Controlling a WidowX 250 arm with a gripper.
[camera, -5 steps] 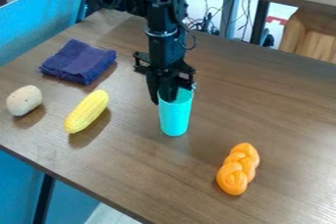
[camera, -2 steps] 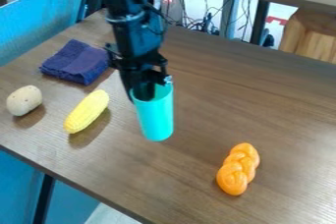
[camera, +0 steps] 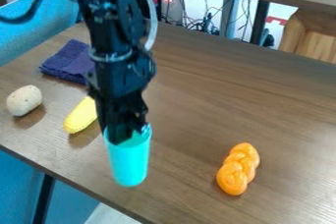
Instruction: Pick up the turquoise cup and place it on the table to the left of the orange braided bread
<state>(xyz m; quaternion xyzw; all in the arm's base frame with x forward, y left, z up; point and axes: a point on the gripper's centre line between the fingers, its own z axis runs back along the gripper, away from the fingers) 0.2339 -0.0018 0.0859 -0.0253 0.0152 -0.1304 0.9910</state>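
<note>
A brown table [camera: 210, 90] is sitting under a black robot arm [camera: 111, 31], and the gripper [camera: 121, 138] is holding a blue-green cup [camera: 129, 164].
The arm is hanging down from the top left, and its gripper is pinching the cup at its top edge. A purple cloth [camera: 64, 62] is lying folded at the back left, partly hiding behind the arm. The cup is leaning a little, near the table's front edge; I cannot tell if its bottom is touching the wood. An orange twisty toy [camera: 238, 169] is lying to the right of the cup. A yellow corn [camera: 80, 117] is peeking out left of the gripper, and a light tan potato [camera: 24, 100] is resting farther left.
</note>
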